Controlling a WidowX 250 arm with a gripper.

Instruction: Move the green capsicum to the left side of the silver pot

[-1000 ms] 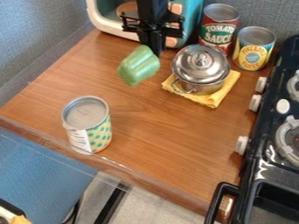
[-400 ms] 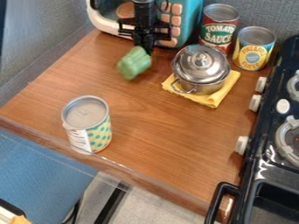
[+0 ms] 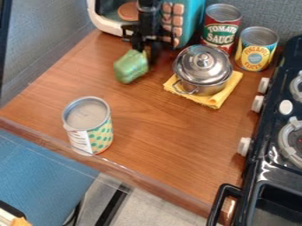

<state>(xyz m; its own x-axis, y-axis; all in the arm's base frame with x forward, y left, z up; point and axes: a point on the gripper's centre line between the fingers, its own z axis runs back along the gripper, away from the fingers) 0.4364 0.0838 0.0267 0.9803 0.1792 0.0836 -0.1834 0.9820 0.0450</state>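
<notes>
Observed green capsicum to the left of silver pot in camera view, well apart from it; cannot confirm contact with wooden counter. Found black gripper just above and to the right of capsicum, with fingers parted, in front of toy microwave. Noted pot lidded, upright on folded yellow cloth. Recorded spotted can upright near counter's front edge, nearer to camera than capsicum.

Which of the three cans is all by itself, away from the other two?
The can with green dots, near the edge of the counter. The red can and yellow can stand side by side, close to the silver pot.
</notes>
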